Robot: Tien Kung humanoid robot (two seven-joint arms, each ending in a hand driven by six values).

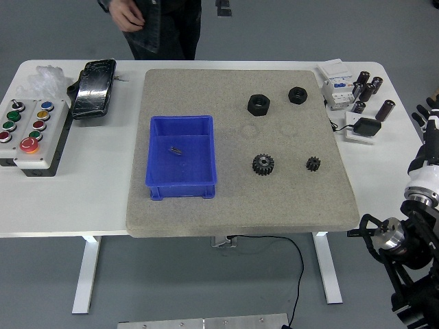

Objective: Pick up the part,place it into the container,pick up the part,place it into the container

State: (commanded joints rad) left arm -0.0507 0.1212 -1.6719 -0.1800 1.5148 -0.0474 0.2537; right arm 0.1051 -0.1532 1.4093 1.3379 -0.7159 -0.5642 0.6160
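Note:
A blue container (182, 185) stands on the left part of a grey mat (240, 209); a small dark pin (176, 150) lies inside it. A larger black gear (263, 164) and a small black gear (313, 164) lie on the mat to its right. A big black nut (258, 104) and a smaller one (298, 94) lie farther back. My right hand (430, 122) is at the right edge beside the table, fingers spread and empty, far from the parts. My left arm is out of view. A person stands at the far side, one hand (127, 14) pulled back from the table.
A button box (27, 127), a black device (94, 88) and a plastic bag (45, 77) sit at the left. Electrical parts (337, 88), dark cylinders (367, 89) and a black square piece (367, 127) sit at the right.

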